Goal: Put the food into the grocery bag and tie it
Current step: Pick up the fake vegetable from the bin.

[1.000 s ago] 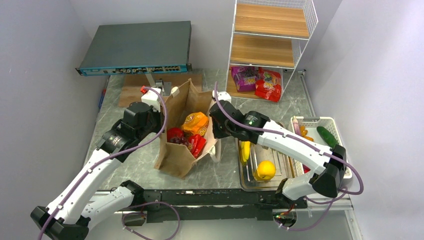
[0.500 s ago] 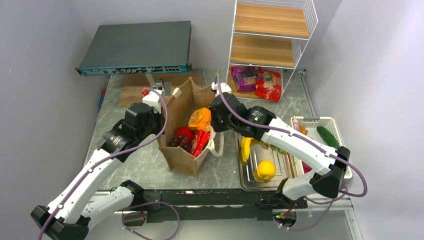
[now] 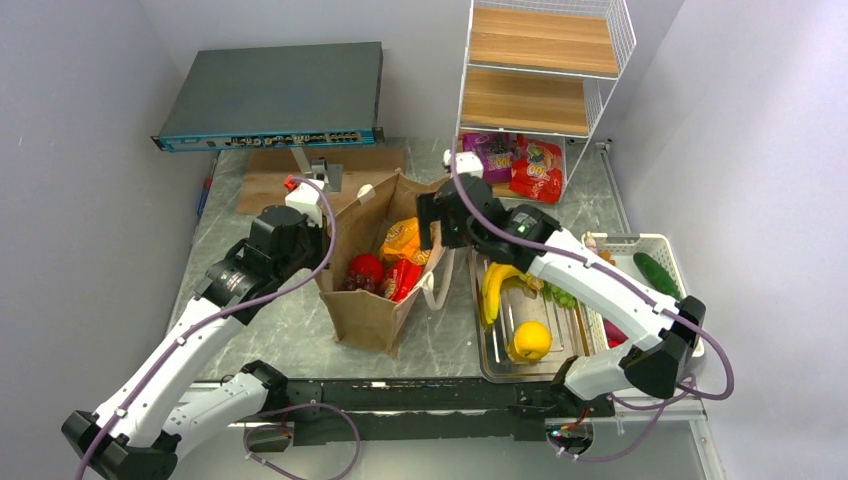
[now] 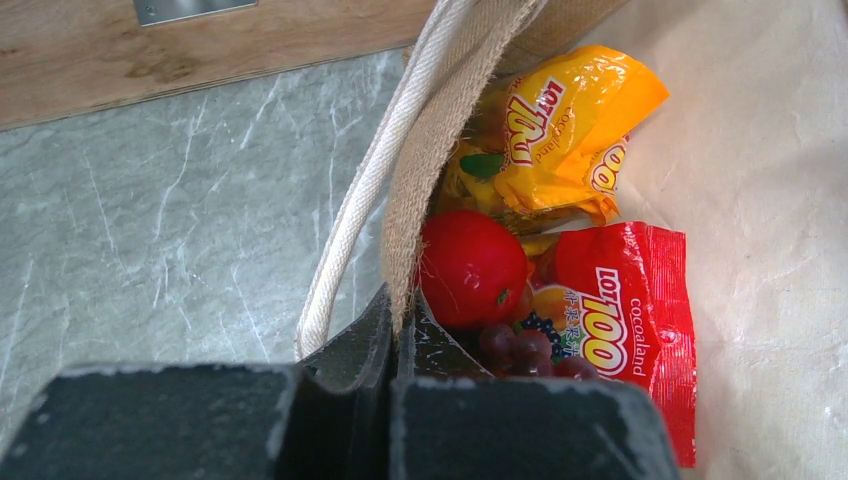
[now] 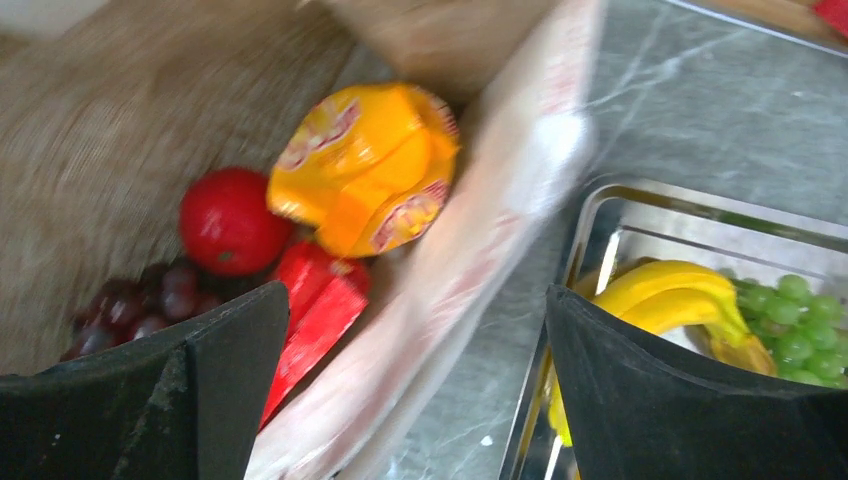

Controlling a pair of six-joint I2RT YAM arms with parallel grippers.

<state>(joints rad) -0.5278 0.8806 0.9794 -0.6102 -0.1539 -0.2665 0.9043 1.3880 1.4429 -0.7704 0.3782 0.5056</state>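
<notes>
Two fruits, lemon (image 3: 531, 340) and banana (image 3: 492, 290), lie unpacked nearest. Beyond, the bag (image 3: 365, 315) stands on the counter (image 3: 280, 330) holding apple (image 4: 472, 268), grapes (image 4: 530, 350) and an orange packet (image 4: 560, 130) and a red packet (image 4: 625, 320), both reading "LOT 100", the red also "cocoaland". The left end effector (image 4: 395, 340) clenches its rim; the right end effector (image 5: 415, 340) hangs released over it. Cucumber (image 3: 657, 272) and far packets (image 3: 535, 168) are left out, and the handles (image 3: 432, 290) are untied.

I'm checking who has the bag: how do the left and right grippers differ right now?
The left gripper has its jaws shut, pinching the bag at its rim; the right gripper has its jaws wide open and holds nothing. The left gripper sits at the bag's left side; the right gripper hangs over its right edge, near the tray. Both are at the bag's mouth.
</notes>
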